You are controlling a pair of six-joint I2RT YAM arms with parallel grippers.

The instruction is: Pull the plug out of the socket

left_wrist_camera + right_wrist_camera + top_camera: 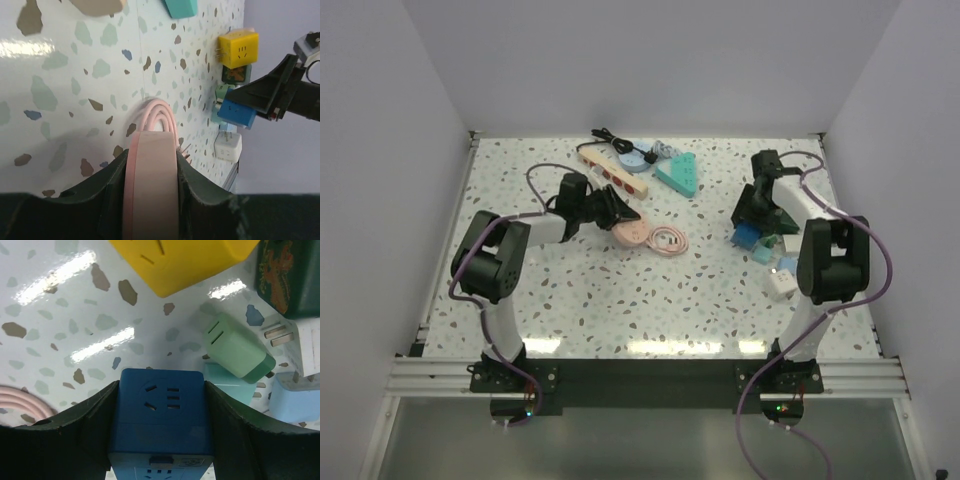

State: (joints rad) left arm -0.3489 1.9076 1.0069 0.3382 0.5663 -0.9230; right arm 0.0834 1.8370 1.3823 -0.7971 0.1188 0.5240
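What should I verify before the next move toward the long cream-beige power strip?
1. left gripper free: not ok, shut on the pink flat piece with the coiled cable.
2. right gripper free: not ok, shut on the blue cube adapter.
3. long cream-beige power strip in view, untouched by either arm: ok.
4. Something plugged into its red outlets: cannot tell.
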